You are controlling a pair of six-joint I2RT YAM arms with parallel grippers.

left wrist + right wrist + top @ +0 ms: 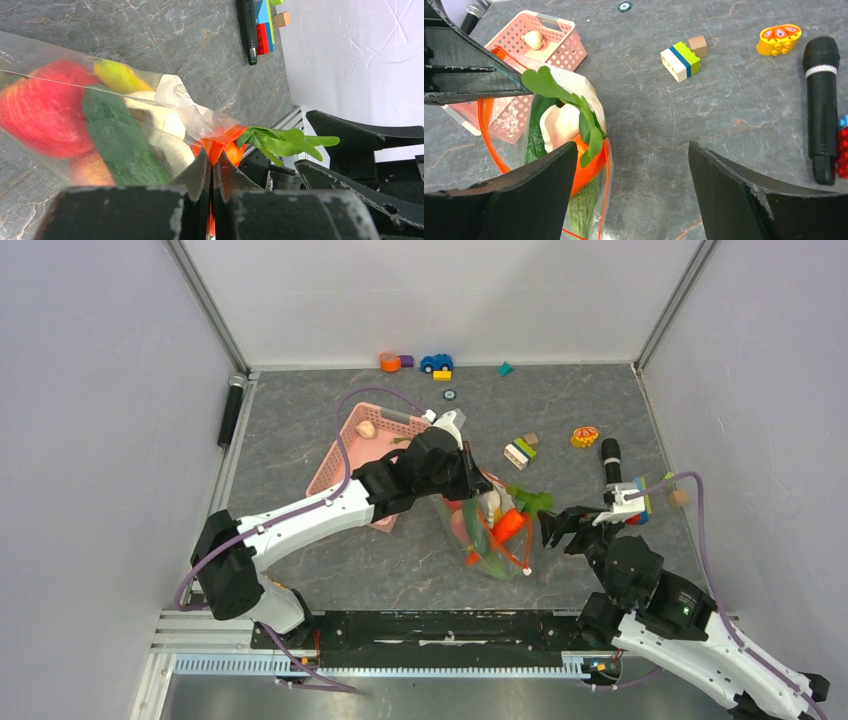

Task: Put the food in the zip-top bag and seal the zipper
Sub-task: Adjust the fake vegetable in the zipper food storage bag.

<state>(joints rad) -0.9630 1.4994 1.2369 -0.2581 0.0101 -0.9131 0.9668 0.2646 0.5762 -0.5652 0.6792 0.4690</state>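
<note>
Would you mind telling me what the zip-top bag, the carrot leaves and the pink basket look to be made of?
The zip-top bag looks like thin clear plastic film: it creases, glints, and the food shows through. The carrot leaves seem a soft matte sheet, perhaps felt or foam; flat cut-out lobes suggest so, though I cannot be sure. The pink basket appears rigid moulded plastic, with a regular lattice of holes.

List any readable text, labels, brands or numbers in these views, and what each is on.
None can be read.
Zip-top bag: white printed patch, print too blurred to read.
Black microphone: white band near its head, any print too small to read.
Small round disc: a marking on it, too small to read.
Toy blocks and yellow butterfly piece: no lettering visible.
</note>
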